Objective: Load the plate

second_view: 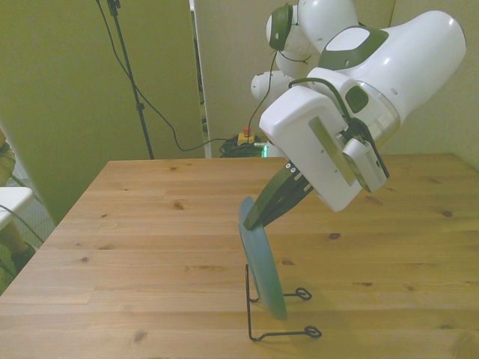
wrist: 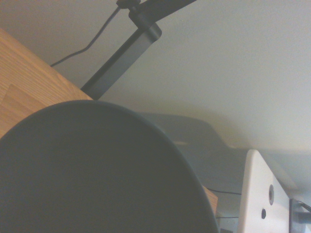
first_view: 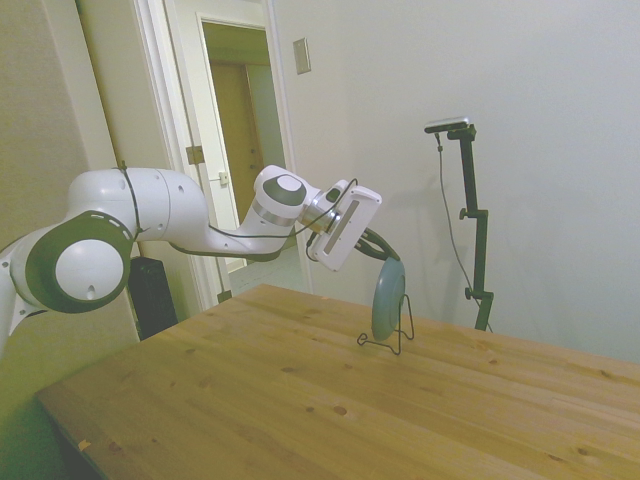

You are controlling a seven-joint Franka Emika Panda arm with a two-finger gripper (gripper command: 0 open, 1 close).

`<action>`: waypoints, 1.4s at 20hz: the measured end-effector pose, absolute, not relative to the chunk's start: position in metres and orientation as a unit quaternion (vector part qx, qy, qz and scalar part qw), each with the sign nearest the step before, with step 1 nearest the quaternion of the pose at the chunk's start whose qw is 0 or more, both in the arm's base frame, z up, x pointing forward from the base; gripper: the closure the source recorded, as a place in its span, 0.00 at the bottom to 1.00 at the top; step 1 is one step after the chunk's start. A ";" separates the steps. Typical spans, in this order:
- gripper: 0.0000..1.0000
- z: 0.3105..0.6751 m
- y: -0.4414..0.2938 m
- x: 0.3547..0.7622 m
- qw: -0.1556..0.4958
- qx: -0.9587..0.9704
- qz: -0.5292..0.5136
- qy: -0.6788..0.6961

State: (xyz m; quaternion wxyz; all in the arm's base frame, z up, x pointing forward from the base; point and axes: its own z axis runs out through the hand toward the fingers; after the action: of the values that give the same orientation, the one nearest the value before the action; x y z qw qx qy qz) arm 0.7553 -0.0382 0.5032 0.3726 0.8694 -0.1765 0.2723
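Gripper [second_view: 256,213]: tilted down from the wrist, dark fingers [second_view: 278,200] closed on the top rim of the plate. The pinch at the edge leaves the lower part of the plate free to go between the wires. Finger gap not directly readable; the grip looks thin, on the rim only.

Plate [second_view: 263,265]: teal-green, round, held on edge, nearly upright and leaning slightly. Its lower edge sits inside the stand, at or near the base wires; whether it bears its full weight there cannot be told from these views. In the wrist view the plate [wrist: 92,174] fills the lower part of the picture as a dark curved shape, out of focus.

Stand [second_view: 278,318]: thin black wire, two looped feet on the tabletop and an upright back [first_view: 408,318] behind the plate. The back is there for the plate to lean on, which explains the on-edge carry.

Tabletop [second_view: 135,224]: pale wood, knots visible. Stand placed toward the near edge in the front view, well apart from the other edges.

Status, as a judgement: plate lowered into the stand, release not yet made.
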 end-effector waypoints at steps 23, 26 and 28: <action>0.00 0.481 -0.034 0.773 0.377 0.868 0.274 -0.175; 0.00 0.480 -0.035 0.773 0.378 0.867 0.273 -0.175; 0.00 0.480 -0.036 0.773 0.378 0.867 0.272 -0.176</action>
State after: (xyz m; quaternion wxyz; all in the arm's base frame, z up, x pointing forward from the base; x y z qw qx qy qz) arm 0.7734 -0.0363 0.4796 0.3779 0.8671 -0.1761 0.2725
